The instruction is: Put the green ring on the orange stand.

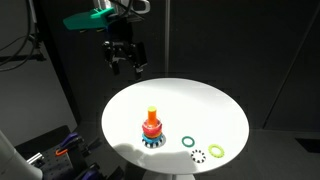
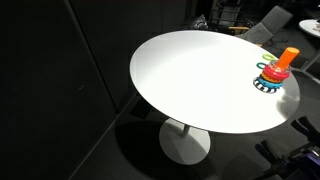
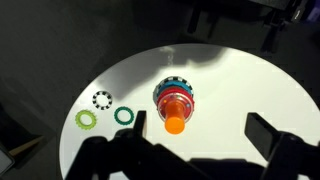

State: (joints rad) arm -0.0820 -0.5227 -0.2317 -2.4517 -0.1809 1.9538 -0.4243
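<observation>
Here, the green ring [image 1: 188, 141] lies near the orange stand [image 1: 152, 128].

Stand [image 3: 175, 103] on table [image 3: 240, 90] below and ahead of the claw [image 1: 124, 64], ring [image 3: 124, 115] just left of stand, two other rings [image 3: 86, 119] further left.

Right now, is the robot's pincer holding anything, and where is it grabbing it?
Nothing. The pincer hangs open above the table. The green ring lies flat on the table, beside the orange stand.
</observation>
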